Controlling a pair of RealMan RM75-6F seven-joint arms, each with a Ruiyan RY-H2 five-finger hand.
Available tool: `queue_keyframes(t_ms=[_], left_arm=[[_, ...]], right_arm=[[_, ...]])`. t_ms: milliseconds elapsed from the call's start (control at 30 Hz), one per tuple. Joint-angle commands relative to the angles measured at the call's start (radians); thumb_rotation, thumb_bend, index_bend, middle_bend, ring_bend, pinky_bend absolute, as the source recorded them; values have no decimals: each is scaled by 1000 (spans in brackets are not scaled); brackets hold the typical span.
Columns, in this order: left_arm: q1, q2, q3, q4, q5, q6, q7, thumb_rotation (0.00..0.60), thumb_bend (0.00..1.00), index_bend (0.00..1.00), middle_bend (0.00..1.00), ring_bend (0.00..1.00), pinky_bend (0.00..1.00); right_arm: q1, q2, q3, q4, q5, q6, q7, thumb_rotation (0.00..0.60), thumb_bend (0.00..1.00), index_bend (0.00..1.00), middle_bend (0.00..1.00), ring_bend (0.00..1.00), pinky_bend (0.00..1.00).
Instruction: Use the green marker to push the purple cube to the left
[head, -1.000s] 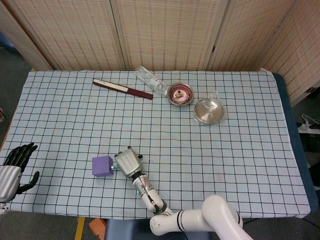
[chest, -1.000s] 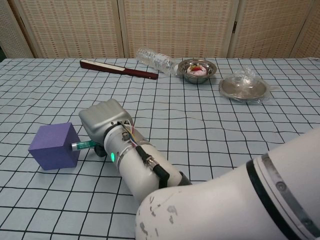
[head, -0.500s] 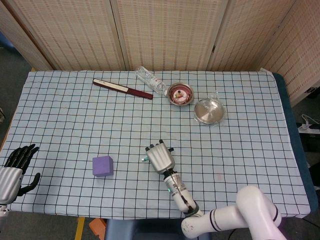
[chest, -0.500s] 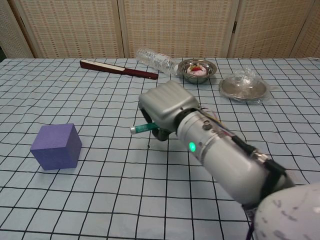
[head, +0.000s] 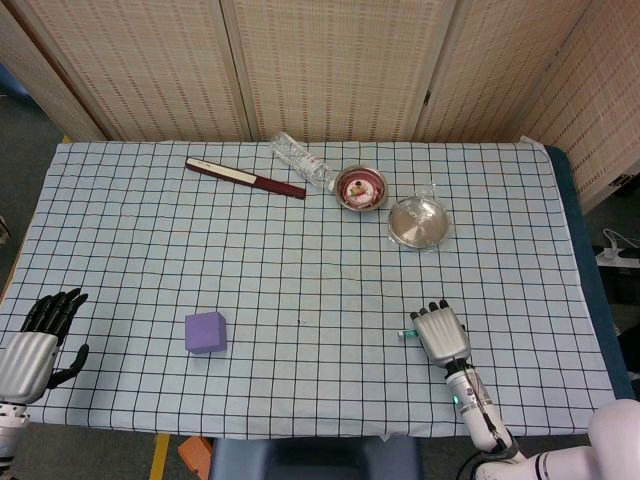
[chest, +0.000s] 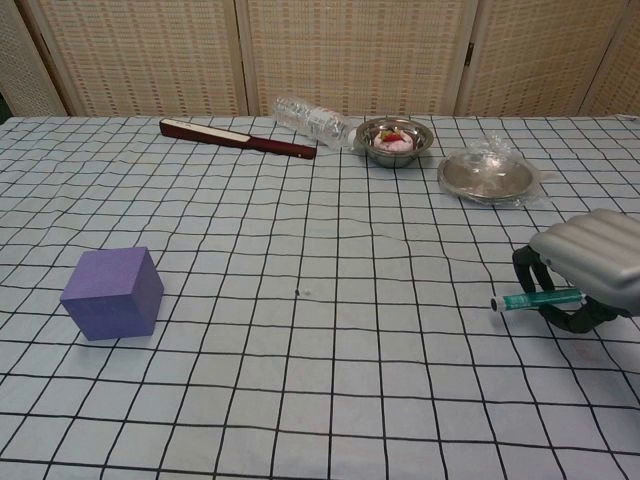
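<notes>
The right hand (head: 440, 333) has moved a long way. A second ago it was right next to the purple cube (head: 205, 331), with the tip of the green marker (chest: 541, 298) touching the cube's side. Half a second ago it was near the middle of the worktop (head: 300, 250). Now it is far over on the right side, well apart from the cube. The cube sits in almost the same square of the checked cloth as before, near the front left. It looks like the push is over and the hand is pulling back, so the task may be nearly done or done.

The right hand is low, just above the cloth, with its back facing up. Its fingers (chest: 535, 262) are curled around the marker and hold it tight. The marker lies almost flat and its tip points left, toward the cube.

The left hand (head: 38, 335) is at the front left edge of the worktop. Its dark fingers (head: 58, 307) are spread apart and point up, and it holds nothing. It has hardly moved.

At the back lie a dark red stick, a clear bottle, a small bowl and a shiny lid.
</notes>
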Motion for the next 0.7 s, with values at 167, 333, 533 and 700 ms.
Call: queue_keyframes(t_ms=[167, 333, 533, 700], left_arm=[[-2, -3, -1, 1, -3, -4, 5, 600, 472, 0, 0, 0, 67], [-2, -4, 0, 2, -5, -6, 14, 600, 472, 0, 0, 0, 69], [14, -1, 1, -11, 9, 33, 38, 600, 472, 0, 0, 0, 69], [24, -7, 0, -22, 7, 47, 87, 600, 472, 0, 0, 0, 69]], right_arm=[[-43, 27, 5, 36, -48, -82, 85, 600, 285, 0, 40, 19, 131], [-110, 135, -3, -83, -206, 30, 202, 600, 217, 0, 0, 0, 83], [-242, 282, -43, -182, -417, 270, 251, 600, 210, 0, 0, 0, 9], [-360, 329, -66, -124, -455, 350, 325, 600, 206, 0, 0, 0, 0]])
